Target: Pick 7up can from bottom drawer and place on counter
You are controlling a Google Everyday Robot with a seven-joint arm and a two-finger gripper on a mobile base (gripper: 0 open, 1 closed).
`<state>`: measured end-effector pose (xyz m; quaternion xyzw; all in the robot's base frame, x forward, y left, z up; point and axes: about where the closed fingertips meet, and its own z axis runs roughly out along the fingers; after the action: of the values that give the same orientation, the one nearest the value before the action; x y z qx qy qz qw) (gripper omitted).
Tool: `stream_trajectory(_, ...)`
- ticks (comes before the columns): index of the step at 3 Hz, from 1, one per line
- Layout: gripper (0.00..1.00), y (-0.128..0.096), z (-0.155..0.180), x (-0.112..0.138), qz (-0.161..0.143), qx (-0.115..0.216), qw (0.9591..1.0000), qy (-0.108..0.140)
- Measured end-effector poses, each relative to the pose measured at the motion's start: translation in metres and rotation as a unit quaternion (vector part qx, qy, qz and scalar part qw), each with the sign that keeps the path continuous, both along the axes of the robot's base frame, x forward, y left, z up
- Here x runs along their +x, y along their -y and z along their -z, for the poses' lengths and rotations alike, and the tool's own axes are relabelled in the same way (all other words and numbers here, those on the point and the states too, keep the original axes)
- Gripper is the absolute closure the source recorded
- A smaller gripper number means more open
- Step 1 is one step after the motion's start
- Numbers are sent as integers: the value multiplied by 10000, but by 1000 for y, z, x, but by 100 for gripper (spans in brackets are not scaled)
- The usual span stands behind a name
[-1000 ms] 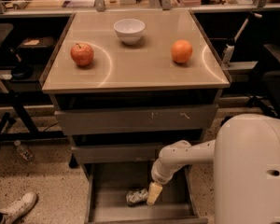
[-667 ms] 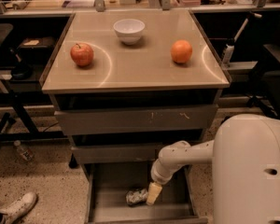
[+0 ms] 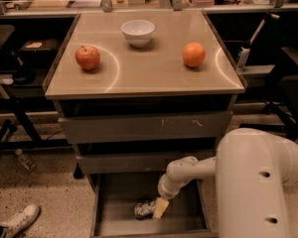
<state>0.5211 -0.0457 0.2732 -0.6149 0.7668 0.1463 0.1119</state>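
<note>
Silvery-grey 7up can (image 3: 144, 209): it is seen lying on the floor of the bottom drawer (image 3: 116, 200), towards the front and roughly midway across, and its mottled surface is lit in pale patches.
Bottom drawer: the grey metal tray is found open at the foot of the cabinet. Its bare flat floor is seen on both sides of the can, and low walls are seen at its left and right.
Gripper (image 3: 157, 208): it is placed low inside the bottom drawer, with its pale tip set right against the right side of the 7up can. How wide it is spread, and whether the can is held, cannot be told.
Arm (image 3: 191, 168): the white arm is stretched from the robot body (image 3: 258, 182) at the lower right, leftward and down into the drawer. A rounded joint is seen just above the gripper.
Counter (image 3: 149, 78): the glossy beige top with its thin grey rim is seen above the drawers.
Apple (image 3: 88, 57): the red fruit is placed on the left part of the counter.
White bowl (image 3: 138, 32): it is set upright at the rear middle of the counter.
Orange (image 3: 194, 54): it is placed on the right part, well apart from the apple.
Scratched drawer front (image 3: 139, 128): this closed grey front is seen just under the counter, marked with white scratches.
Floor (image 3: 54, 197): a speckled surface is seen, with a white shoe (image 3: 21, 219) at the lower left.
</note>
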Motion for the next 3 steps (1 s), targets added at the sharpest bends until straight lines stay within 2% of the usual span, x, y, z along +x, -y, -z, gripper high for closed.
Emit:
stream_trajectory(1,0,-8,40,8,-47,193,9998,-44)
stream_trajectory(2,0,-21,68,-5,-59,410,9988,-268)
stream_trajectory(3,0,-22,72,-6,-64,413,9987,-282)
